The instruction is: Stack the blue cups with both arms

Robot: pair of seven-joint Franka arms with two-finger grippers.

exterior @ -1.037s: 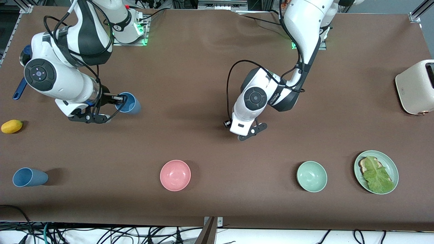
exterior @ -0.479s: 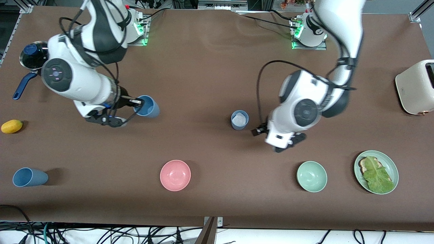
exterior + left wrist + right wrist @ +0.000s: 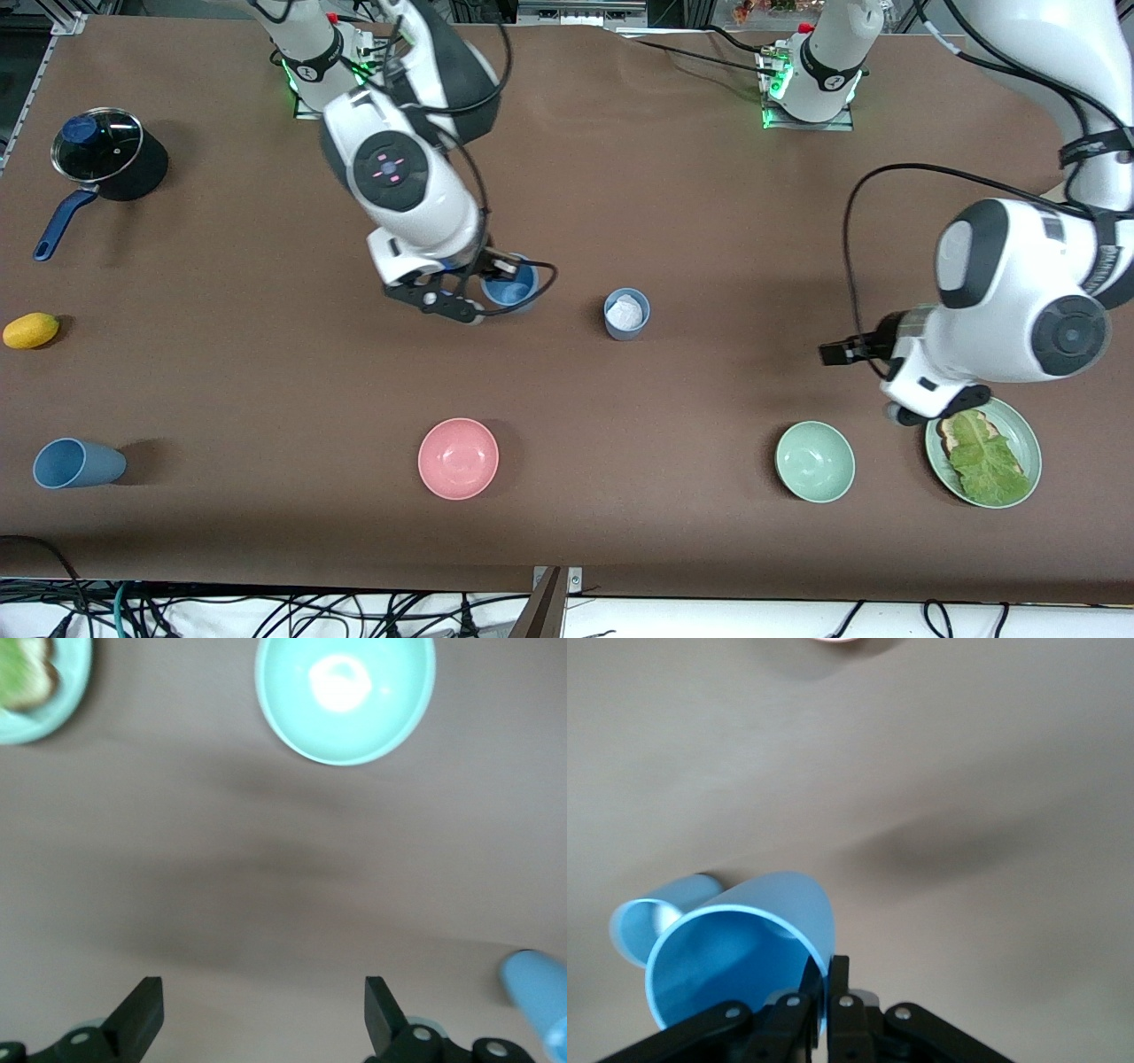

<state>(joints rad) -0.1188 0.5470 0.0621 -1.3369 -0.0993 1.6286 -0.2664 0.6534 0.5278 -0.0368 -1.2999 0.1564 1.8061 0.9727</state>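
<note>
My right gripper [image 3: 498, 273] is shut on the rim of a blue cup [image 3: 512, 285], one finger inside and one outside, and holds it tilted over the middle of the table; the pinch shows in the right wrist view [image 3: 828, 979] with the cup [image 3: 744, 948]. A second blue cup [image 3: 626, 313], with a whitish patch inside, stands upright beside it toward the left arm's end, and shows past the held cup [image 3: 651, 914]. A third blue cup [image 3: 75, 463] lies on its side near the front edge at the right arm's end. My left gripper [image 3: 261, 1019] is open and empty, over the table by the plate's edge.
A pink bowl [image 3: 458, 458], a mint-green bowl [image 3: 815, 461] and a green plate [image 3: 1026, 443] with toast and lettuce sit along the front. A dark pot with a blue handle [image 3: 97, 151] and a yellow fruit [image 3: 31, 330] are at the right arm's end.
My right arm has carried its blue cup from the right arm's end toward the middle, close to the whitish-patch cup. My left arm has swung away from that cup to the green plate.
</note>
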